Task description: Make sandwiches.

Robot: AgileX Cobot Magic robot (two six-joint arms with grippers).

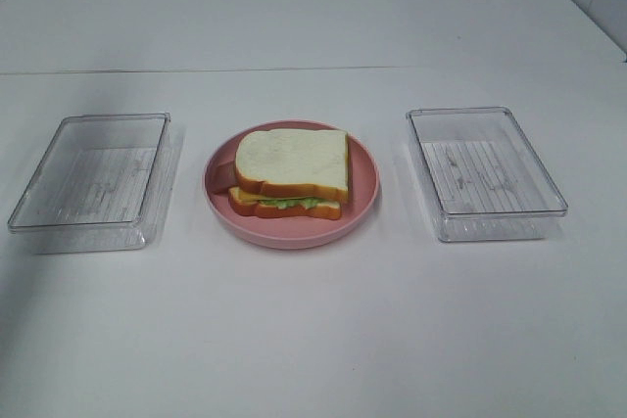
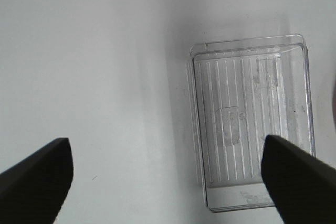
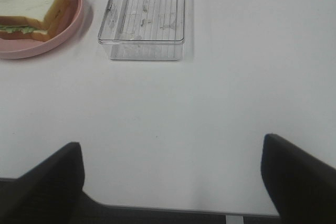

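Observation:
One stacked sandwich [image 1: 291, 171] sits on the round pink plate [image 1: 364, 188] in the middle of the table: two white bread slices with orange-brown crust, green lettuce between them, a reddish-brown bacon strip end at its left. It also shows in the right wrist view [image 3: 32, 8]. No cheese shows. Neither arm appears in the high view. My left gripper [image 2: 168, 174] is open and empty, out to the left of the left clear tray [image 2: 252, 121]. My right gripper [image 3: 173, 179] is open and empty, over the table's front edge, well away from the plate [image 3: 68, 27].
A clear empty plastic tray [image 1: 93, 183] stands left of the plate and another [image 1: 485, 173] right of it, also in the right wrist view [image 3: 144, 17]. The white table's front edge [image 3: 168, 211] is near my right gripper. A seam crosses the table behind the trays.

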